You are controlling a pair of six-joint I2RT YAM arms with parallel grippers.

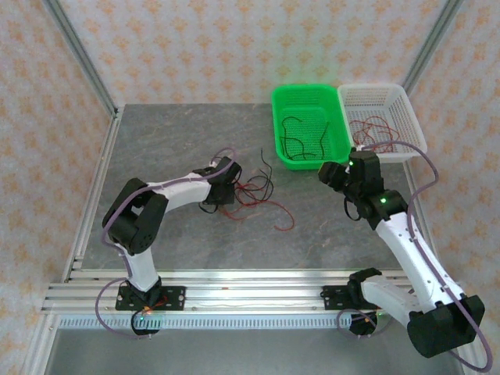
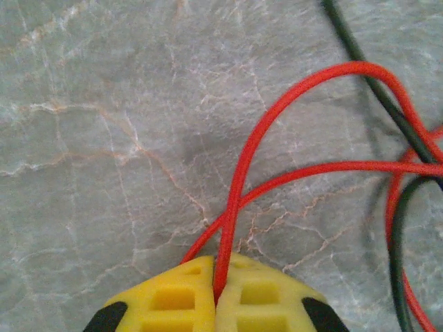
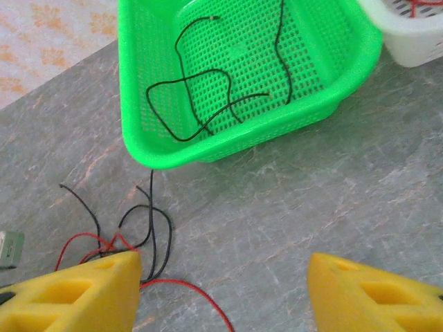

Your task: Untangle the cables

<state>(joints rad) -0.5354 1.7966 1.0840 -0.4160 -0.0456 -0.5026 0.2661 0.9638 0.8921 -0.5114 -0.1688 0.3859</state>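
Observation:
A tangle of thin red and black cables (image 1: pixel 254 191) lies on the grey table, left of centre. My left gripper (image 1: pixel 223 186) sits at the tangle's left end. In the left wrist view its yellow fingertips (image 2: pixel 216 266) are shut on a red cable (image 2: pixel 242 173), which loops away across the table past a black cable (image 2: pixel 360 62). My right gripper (image 1: pixel 332 173) hovers right of the tangle, near the green basket. Its jaws (image 3: pixel 225 263) stand open with bare table between them. Black cables (image 3: pixel 151 228) and a red one (image 3: pixel 187 287) lie by its left finger.
A green basket (image 1: pixel 280 125) at the back holds loose black cables (image 3: pixel 187 83). To its right, a white basket (image 1: pixel 410 117) holds red cables (image 1: pixel 375 129). Metal frame posts stand at the table's back corners.

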